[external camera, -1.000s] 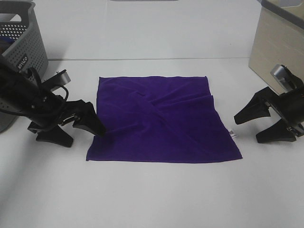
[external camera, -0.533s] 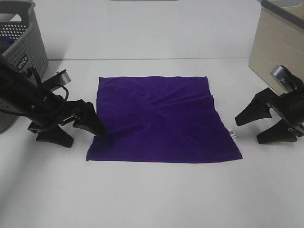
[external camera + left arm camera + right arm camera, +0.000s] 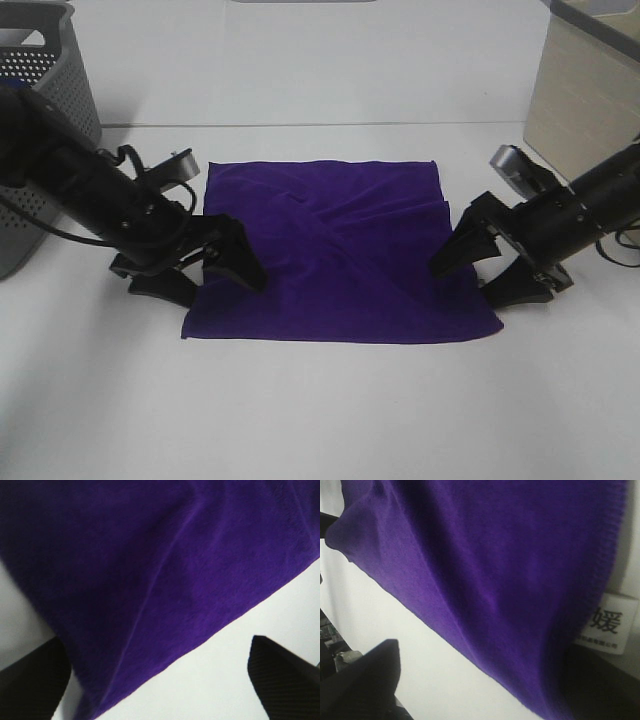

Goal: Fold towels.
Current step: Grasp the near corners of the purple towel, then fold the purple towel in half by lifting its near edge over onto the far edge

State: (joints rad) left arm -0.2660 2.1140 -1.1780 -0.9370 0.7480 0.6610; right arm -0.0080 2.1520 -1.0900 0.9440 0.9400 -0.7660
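The deep purple towel (image 3: pixel 340 250) lies flat on the white table, slightly creased. My left gripper (image 3: pixel 225 292) is open and low, straddling the towel's left edge near the front left corner. In the left wrist view the towel (image 3: pixel 150 565) fills much of the frame, with one black fingertip (image 3: pixel 30 680) on each side of its edge. My right gripper (image 3: pixel 462 283) is open and straddles the right edge near the front right corner. The right wrist view shows the towel (image 3: pixel 485 570) and its white tag (image 3: pixel 609 624) between the open fingers (image 3: pixel 365 680).
A grey perforated basket (image 3: pixel 40 110) stands at the back left behind the left arm. A beige box (image 3: pixel 590 90) stands at the back right. The white table (image 3: pixel 330 410) lies bare in front of the towel.
Both arms have moved inward onto the towel. The left gripper went right over the left edge; the right gripper went left over the right edge and now covers the tag.
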